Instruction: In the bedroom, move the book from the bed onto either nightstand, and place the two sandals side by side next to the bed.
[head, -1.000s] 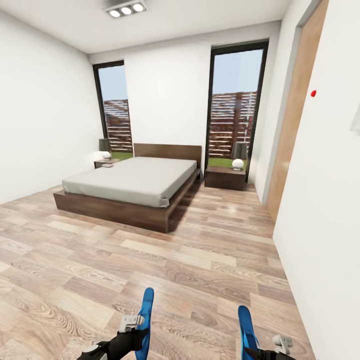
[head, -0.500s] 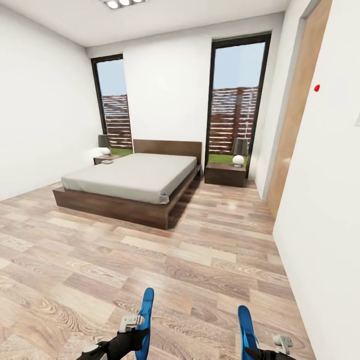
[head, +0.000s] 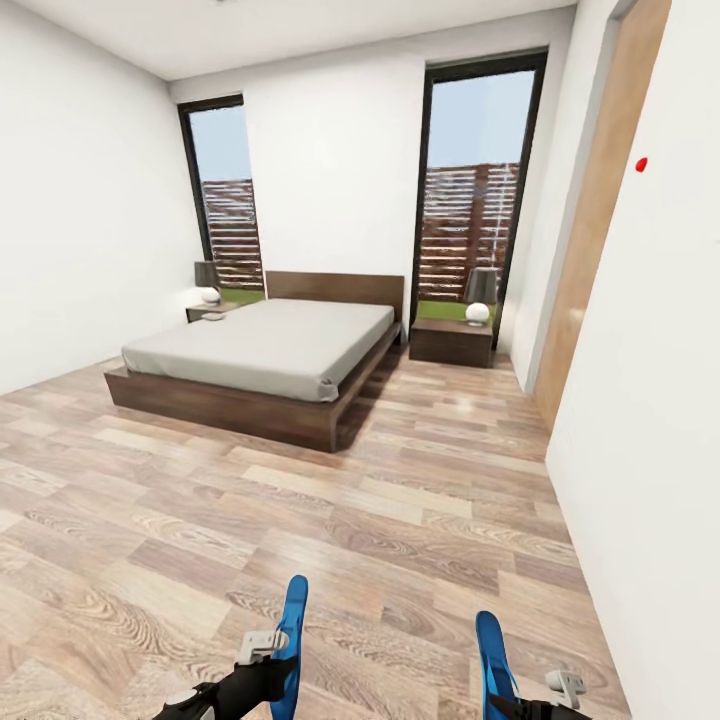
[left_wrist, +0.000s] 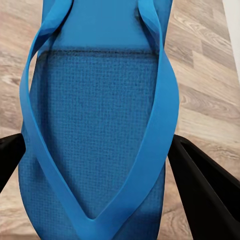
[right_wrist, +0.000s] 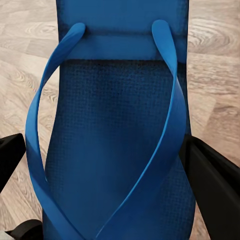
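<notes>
Each pincer is carrying one blue sandal. The left pincer (left_wrist: 97, 165) is pinching the left sandal (left_wrist: 95, 115) across its width, black fingers (left_wrist: 200, 175) pressing both edges; the right pincer (right_wrist: 107, 170) is gripping the right sandal (right_wrist: 117, 125) the same way. In the head view both sandals are sticking up on edge above the plank floor (head: 330, 520), well apart from the bed (head: 265, 350).

These sandals are looking light and flexible: thin flat foam soles with a fine woven grain, and slim rubbery straps arching in a V. I judge an edge grip near the middle to be sound, since the sole is probably bending if held at one end, and the straps are too soft to hold by.

The bed is showing a smooth pale mattress on a dark wooden frame, with glossy dark nightstands on each side, the right one (head: 452, 342) carrying a lamp. A small flat thing on the left nightstand (head: 212, 314) may be the book; it is too small to tell.
</notes>
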